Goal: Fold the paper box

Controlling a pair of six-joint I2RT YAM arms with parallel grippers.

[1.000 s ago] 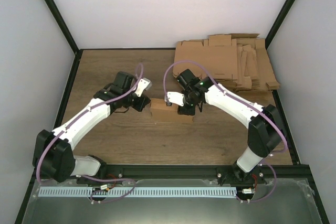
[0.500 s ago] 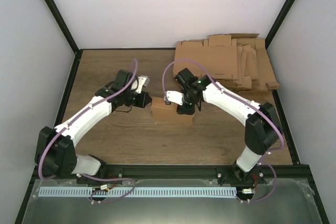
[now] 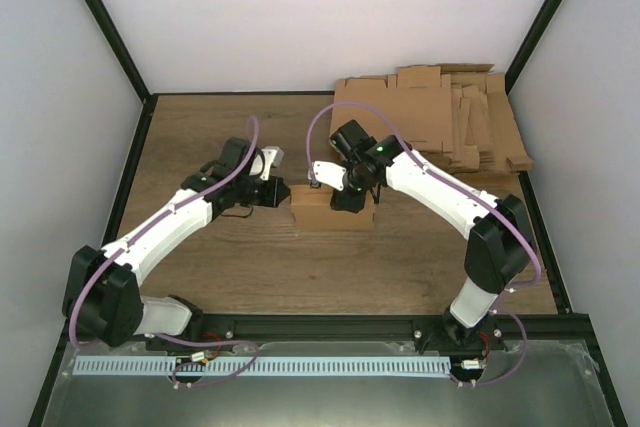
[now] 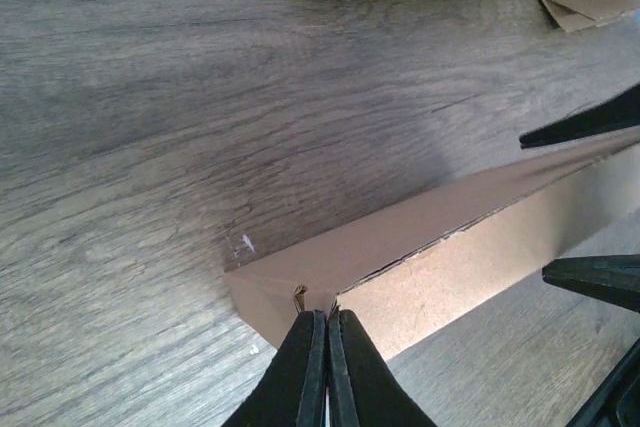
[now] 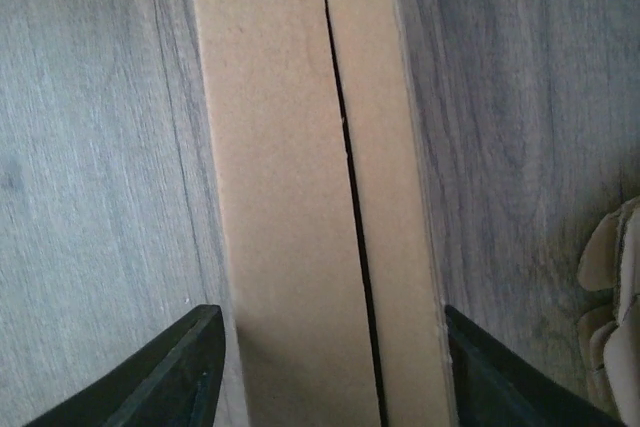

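Observation:
The paper box is a shallow brown closed mailer lying at the middle of the table. Its lid seam runs lengthwise in the right wrist view. My left gripper is shut, its tips pressed against the box's left end corner, where a small tab edge sticks out. Over the box hovers my right gripper, open. Its two fingers stand either side of the box's width, apart from its walls. Those black fingertips also show in the left wrist view.
A pile of flat brown cardboard blanks fills the back right corner, just behind the right arm; its edge lies close to the box. A black frame rail runs along the near table edge.
My right gripper's jaws have spread wider over the box. The left gripper has stayed at the box's left end, and the box has shifted slightly right.

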